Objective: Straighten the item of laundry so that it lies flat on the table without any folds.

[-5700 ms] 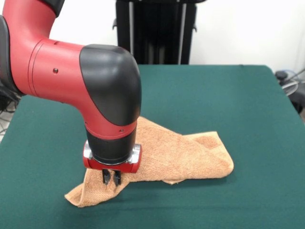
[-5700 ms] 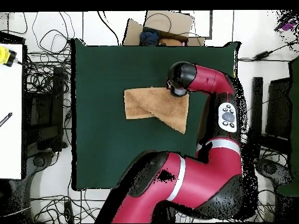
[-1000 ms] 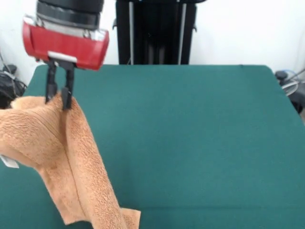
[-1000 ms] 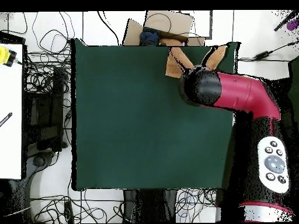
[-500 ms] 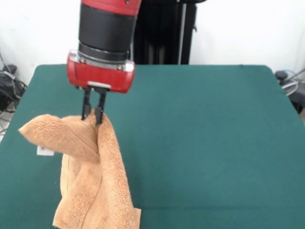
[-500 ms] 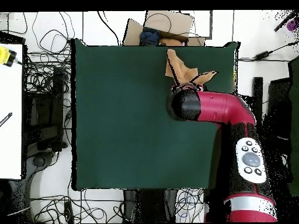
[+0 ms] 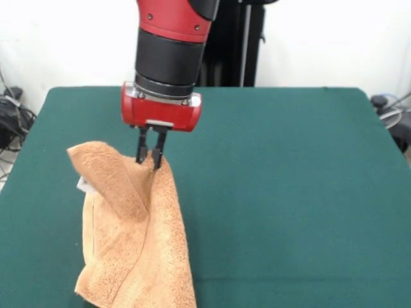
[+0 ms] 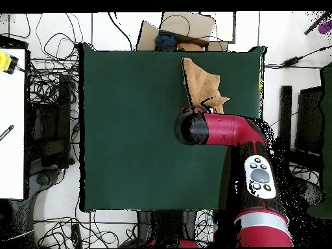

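Front view shows the gripper (image 7: 151,154) pinched shut on a high point of the towel (image 7: 131,237), its two black fingers close together with terry bunched between them. The arm (image 7: 168,58) comes down from above, over the table's (image 7: 295,192) left half in this view. From the pinch the towel hangs in a long drape toward the near edge, with a second corner flopped out to the left and a small white tag (image 7: 83,186) peeking from under it. The lower part seems to rest on the table near the front edge, though the very bottom runs out of the picture, so I cannot tell how much lies flat.

Overhead, the towel (image 8: 201,84) shows as a narrow, creased shape near the far edge of the table (image 8: 130,130), partly hidden by the arm's wrist (image 8: 194,128); the gripper itself is hidden there.

Judging by this, the step in hand is the lift-and-drag: the towel is held up by one point so its weight pulls folds out. It is far from flat, doubled along its length with a deep crease.

The next move probably calls for carrying the pinched point low across the table, away from the resting end, so the cloth lays down behind it, then letting go. Releasing from this height would likely drop it in a heap.
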### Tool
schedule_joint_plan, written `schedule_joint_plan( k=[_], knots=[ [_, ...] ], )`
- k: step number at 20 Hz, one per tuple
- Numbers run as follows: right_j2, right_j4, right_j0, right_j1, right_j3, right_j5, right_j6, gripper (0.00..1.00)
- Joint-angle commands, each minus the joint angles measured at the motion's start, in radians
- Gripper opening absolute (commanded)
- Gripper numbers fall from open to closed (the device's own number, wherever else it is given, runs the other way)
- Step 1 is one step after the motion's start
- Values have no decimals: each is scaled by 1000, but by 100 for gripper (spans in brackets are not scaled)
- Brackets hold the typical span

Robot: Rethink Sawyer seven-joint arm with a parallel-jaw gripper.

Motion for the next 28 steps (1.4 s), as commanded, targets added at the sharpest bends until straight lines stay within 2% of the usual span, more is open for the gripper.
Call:
schedule_joint_plan(
  k=[1, 7, 10, 15, 22, 28],
  knots=[
    [-34, 54, 34, -26, 138, 82, 205, 0],
    [-142, 133, 125, -100, 257, 39, 359, 0],
    [-170, 157, 161, -107, 261, 30, 350, 0],
    [-183, 177, 172, -99, 252, 21, 293, 0],
    [-158, 179, 136, 23, 218, -128, 262, 0],
    [-143, 165, 105, 94, 213, -258, 250, 0]
  ],
)
